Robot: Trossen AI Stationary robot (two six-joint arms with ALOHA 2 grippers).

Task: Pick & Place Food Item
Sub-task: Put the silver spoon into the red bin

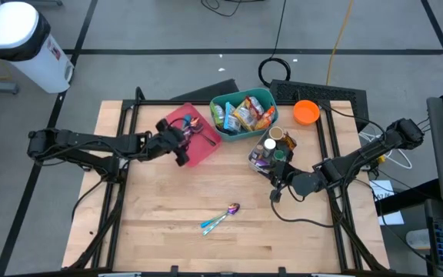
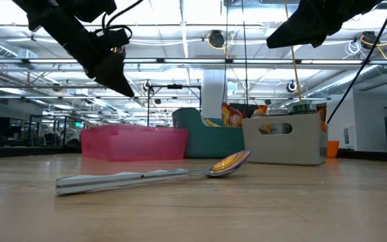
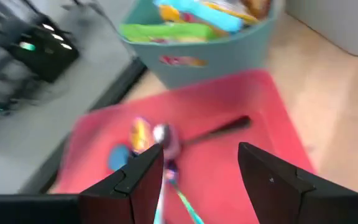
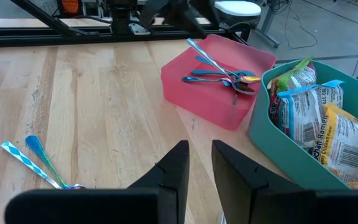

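Note:
Several food packets [image 1: 242, 114] stand in a teal bin [image 4: 272, 134] at the table's far middle. Left of it a pink tray [image 1: 200, 150] holds a few spoons [image 4: 229, 78]. My left gripper [image 3: 201, 171] hovers open above the tray's near left part. One spoon's handle [image 3: 182, 202] runs through the gap between its fingers, and the bowl [image 3: 163, 134] lies in the tray. My right gripper [image 4: 201, 155] hangs above the table near a grey caddy [image 1: 271, 150]. Its fingers stand a narrow gap apart, with nothing between them. My left gripper has a spoon's handle [image 3: 166, 177] close by one of its open fingers [image 3: 145, 171], which come slanting down from the table's left. Whether finger and handle touch, I cannot tell.
Another spoon [image 1: 221, 218] with a blue striped handle lies on the bare wood near the table's front middle. An orange cup [image 1: 306, 112] stands at the far right, behind the grey caddy. A white bin [image 1: 18, 38] stands on the floor beyond the table's far left corner.

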